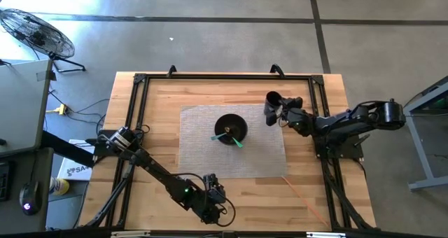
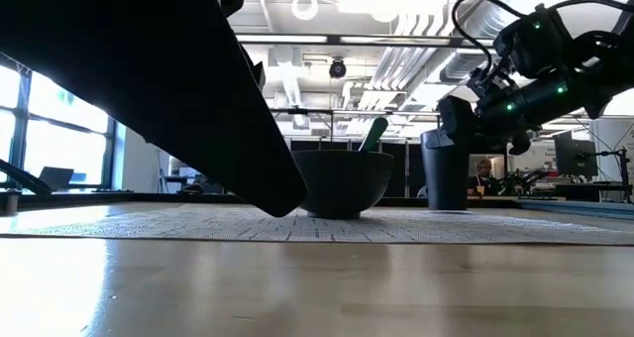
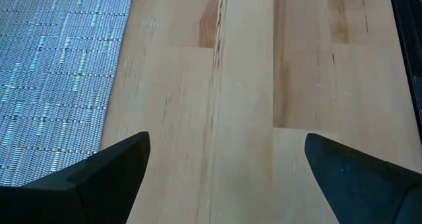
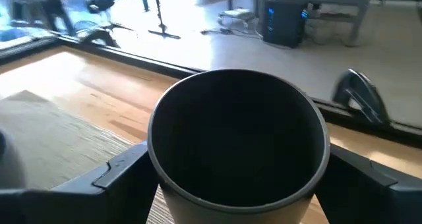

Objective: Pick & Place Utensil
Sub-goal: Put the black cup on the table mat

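A black bowl (image 1: 230,129) stands in the middle of the grey woven mat (image 1: 203,157). A green utensil (image 1: 236,140) lies in it, leaning on the rim, and its handle (image 2: 373,134) rises above the bowl (image 2: 342,183). A black cup (image 1: 272,105) stands upright at the mat's far right corner. My right gripper (image 1: 278,115) is closed on the cup (image 4: 237,145), one finger on each side of it. My left gripper (image 3: 227,178) is open over bare wood near the table's near edge, beside the mat's edge (image 3: 59,85). My right gripper has its fingers (image 4: 122,168) level on either side of the cup's upper wall (image 4: 168,184), coming from the table's right. They touch it. The cup stands upright on its base (image 2: 443,203).
A black metal frame (image 1: 140,80) runs around the tabletop. A thin orange strip (image 1: 301,194) lies on the wood near the mat's near right corner. My left arm (image 1: 157,171) stretches across the near left of the table. Bare wood lies to the left of the mat.
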You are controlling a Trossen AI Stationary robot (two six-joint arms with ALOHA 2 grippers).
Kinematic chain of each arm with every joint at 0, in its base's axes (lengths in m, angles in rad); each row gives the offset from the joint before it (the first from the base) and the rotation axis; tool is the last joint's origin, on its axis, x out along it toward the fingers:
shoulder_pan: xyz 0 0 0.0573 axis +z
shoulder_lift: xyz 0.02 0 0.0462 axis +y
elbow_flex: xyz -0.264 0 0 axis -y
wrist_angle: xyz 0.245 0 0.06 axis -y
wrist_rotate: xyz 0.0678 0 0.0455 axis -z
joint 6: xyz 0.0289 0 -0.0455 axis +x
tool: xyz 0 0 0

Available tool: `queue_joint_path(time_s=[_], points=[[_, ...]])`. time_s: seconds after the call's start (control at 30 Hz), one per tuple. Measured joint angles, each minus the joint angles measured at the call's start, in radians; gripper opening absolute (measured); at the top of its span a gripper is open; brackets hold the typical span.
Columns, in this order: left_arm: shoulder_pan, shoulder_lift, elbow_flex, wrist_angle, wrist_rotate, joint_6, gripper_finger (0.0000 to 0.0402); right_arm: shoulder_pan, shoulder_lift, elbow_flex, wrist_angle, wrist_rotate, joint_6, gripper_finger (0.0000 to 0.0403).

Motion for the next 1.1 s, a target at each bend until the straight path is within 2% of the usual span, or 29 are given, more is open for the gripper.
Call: queue_joint_path(time_s=[0.23,0.67,1.1], points=[[0.0,0.0,0.0,0.0,0.0,0.0,0.0399,0.0,0.0,-0.002,0.02,-0.032,-0.056,0.0341],[0.0,0.0,0.0,0.0,-0.001,0.0,0.0399,0.0,0.0,-0.004,-0.038,-0.045,-0.038,0.0394],[0.0,0.001,0.0,0.0,-0.003,0.0,0.0399,0.0,0.0,-0.004,-0.141,-0.098,0.037,0.0398]])
